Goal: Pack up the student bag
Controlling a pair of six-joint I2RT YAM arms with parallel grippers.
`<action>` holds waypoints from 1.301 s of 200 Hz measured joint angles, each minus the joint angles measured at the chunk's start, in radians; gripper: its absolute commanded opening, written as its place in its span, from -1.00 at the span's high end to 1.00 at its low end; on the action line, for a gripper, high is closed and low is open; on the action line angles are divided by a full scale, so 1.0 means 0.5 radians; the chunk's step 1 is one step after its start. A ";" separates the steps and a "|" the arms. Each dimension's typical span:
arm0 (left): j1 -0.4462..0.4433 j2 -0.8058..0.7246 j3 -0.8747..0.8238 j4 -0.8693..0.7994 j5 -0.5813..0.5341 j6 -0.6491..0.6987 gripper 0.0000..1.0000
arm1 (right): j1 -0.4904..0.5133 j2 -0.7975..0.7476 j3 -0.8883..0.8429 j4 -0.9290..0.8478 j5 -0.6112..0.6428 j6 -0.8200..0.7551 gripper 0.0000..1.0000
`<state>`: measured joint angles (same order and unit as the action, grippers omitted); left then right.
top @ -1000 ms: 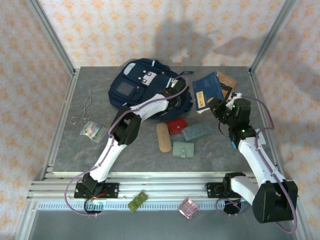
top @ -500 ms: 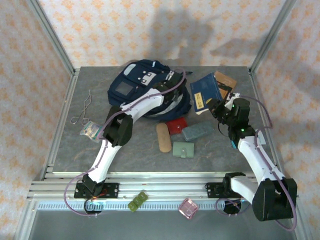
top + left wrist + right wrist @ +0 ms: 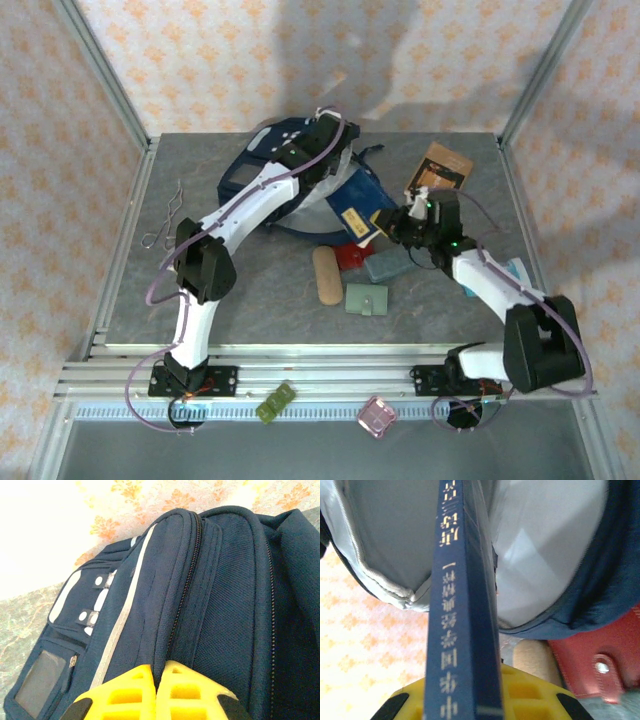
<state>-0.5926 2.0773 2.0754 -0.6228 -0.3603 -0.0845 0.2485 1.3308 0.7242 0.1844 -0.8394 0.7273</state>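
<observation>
Gaping rightward: student bag point(image 3: 240, 180); long axis left-right | book point(image 3: 365, 225) at mouth

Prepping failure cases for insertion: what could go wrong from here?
1. The left claw pinches only a fold of the student bag; a slip would likely let it fall shut onto the book.
2. The right claw holds the book edge-on at the grey lining; its corner may snag there.

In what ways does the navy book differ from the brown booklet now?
The navy book is gripped by the right fingers at the student bag's open mouth; the brown booklet lies untouched on the table. The navy book is tilted; the brown booklet lies flat. Both are rectangular.
</observation>
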 measured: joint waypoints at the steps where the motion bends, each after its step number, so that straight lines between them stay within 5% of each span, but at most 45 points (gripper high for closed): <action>1: 0.000 -0.002 -0.002 0.000 -0.001 0.001 1.00 | 0.005 0.011 0.005 0.010 -0.003 0.006 1.00; 99: 0.094 -0.401 -0.333 0.075 -0.050 0.114 1.00 | 0.303 1.183 0.935 0.321 -0.208 0.227 1.00; 192: 0.125 -0.447 -0.498 0.162 0.032 0.127 1.00 | 0.468 2.473 2.748 -0.278 -0.323 0.308 1.00; 226: 0.135 -0.447 -0.562 0.179 0.047 0.118 1.00 | 0.497 2.752 3.130 -0.407 -0.342 0.407 0.40; 260: 0.138 -0.475 -0.638 0.238 0.064 0.110 1.00 | 0.496 2.626 2.947 -0.408 -0.236 0.394 0.04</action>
<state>-0.5236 1.8400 1.7565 -0.5037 -0.3283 -0.0296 0.4965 2.6438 2.1979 -0.0196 -0.9573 0.9245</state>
